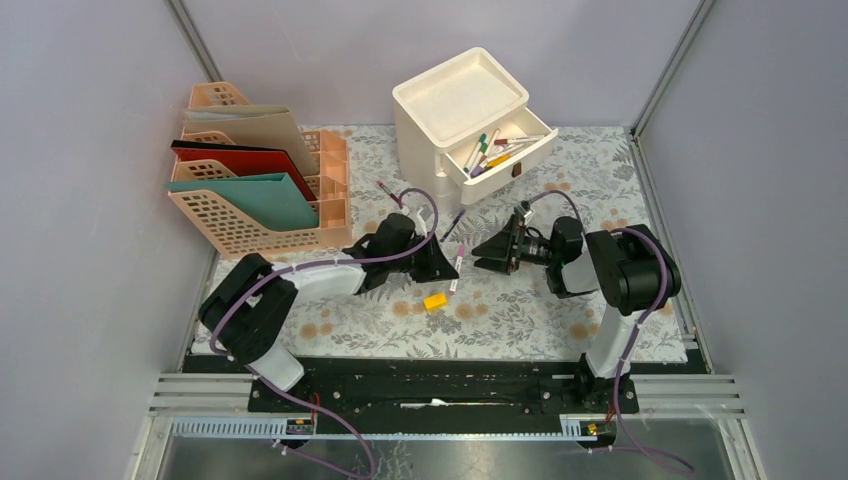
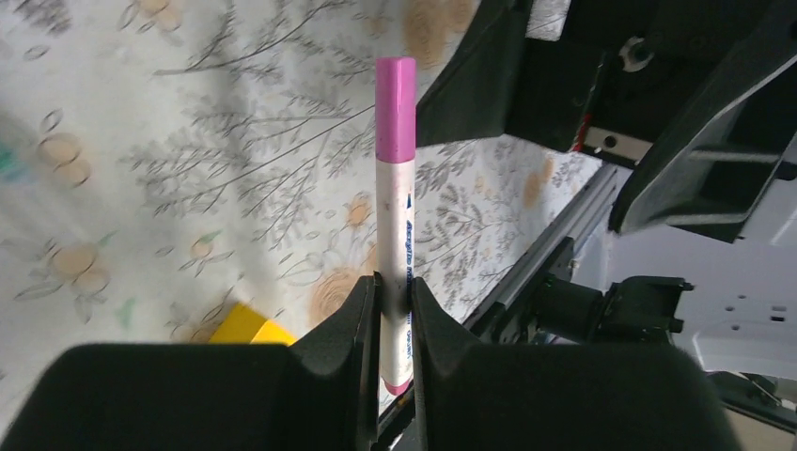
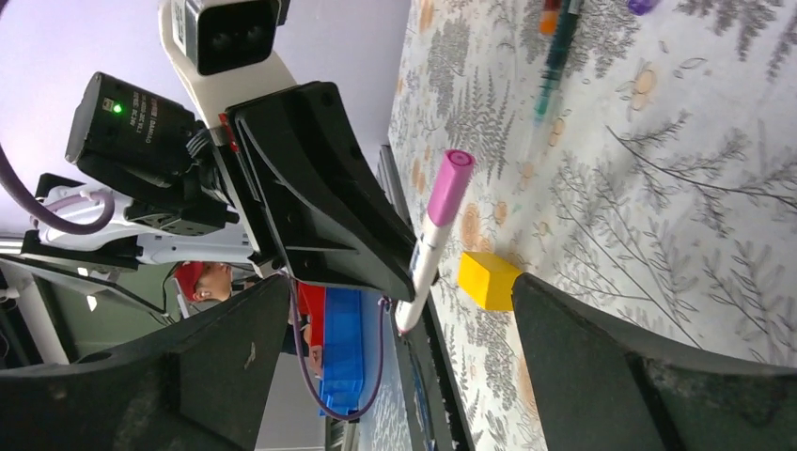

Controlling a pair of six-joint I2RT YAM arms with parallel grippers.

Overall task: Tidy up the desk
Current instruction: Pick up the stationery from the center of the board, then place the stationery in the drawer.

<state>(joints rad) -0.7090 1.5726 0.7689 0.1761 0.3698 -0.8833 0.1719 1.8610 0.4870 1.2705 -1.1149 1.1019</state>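
Observation:
A white marker with a pink cap (image 2: 396, 113) is held roughly level between the fingers of my left gripper (image 2: 395, 296), which is shut on its barrel. In the top view that gripper (image 1: 443, 262) hovers over the middle of the desk (image 1: 560, 310) with the marker (image 1: 457, 268) at its tip. My right gripper (image 1: 493, 250) faces it from the right, open and holding nothing. In the right wrist view the marker (image 3: 437, 230) hangs just ahead of the gap of the right gripper (image 3: 399, 287). A yellow block (image 1: 435, 301) lies on the cloth below the marker.
At the back stands a white drawer unit (image 1: 455, 100), its open drawer (image 1: 505, 152) holding several pens. A peach file organizer (image 1: 250, 215) with folders fills the back left. Two loose pens (image 1: 453, 225) (image 1: 388, 192) lie near the drawer unit. The front black rail (image 1: 440, 380) borders the desk.

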